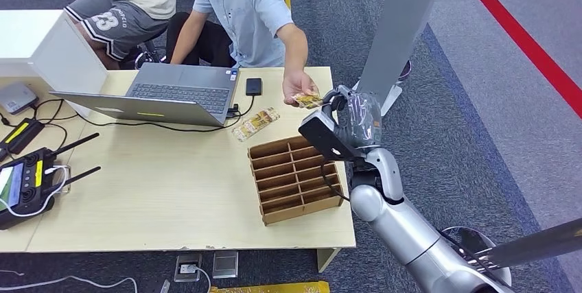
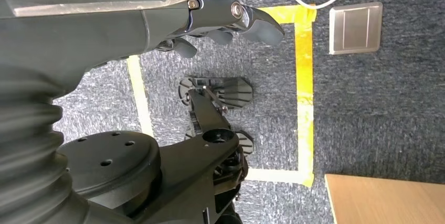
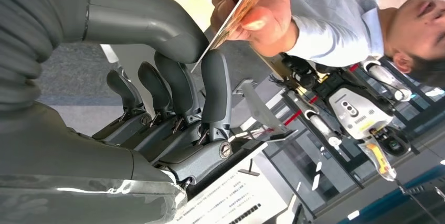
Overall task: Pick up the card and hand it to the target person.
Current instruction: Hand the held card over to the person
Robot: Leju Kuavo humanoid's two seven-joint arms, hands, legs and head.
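Card (image 3: 239, 11) in yellow and orange sits at the far right corner of the table (image 1: 171, 204), caught between two hands at once: my right hand (image 1: 353, 118) and the person's hand (image 1: 300, 90). From my right wrist I see one edge of it wedged between my thick thumb and the tip of a dark finger (image 3: 216, 85), while the person's fingers pinch the other end from above. So my right hand is closed on the card, its other fingers standing upright in a row beside the pinching one. The person in the light blue shirt (image 1: 250, 12) leans over the table from the far side, arm stretched toward me. My right arm rises from beside the table's right edge, the hand lifted above the corner of the wooden divider tray (image 1: 295, 180), whose compartments lie near the table's right side. A small stack of other cards (image 1: 256, 123) lies flat on the table just beyond the tray, near the open laptop (image 1: 171, 94) and a black phone (image 1: 253, 86). A remote controller (image 1: 27, 183) rests at the table's left edge. My left hand (image 2: 231, 22) hangs over the carpet with its fingers held out nearly straight and nothing in them, above yellow tape lines (image 2: 304, 93) on the floor.
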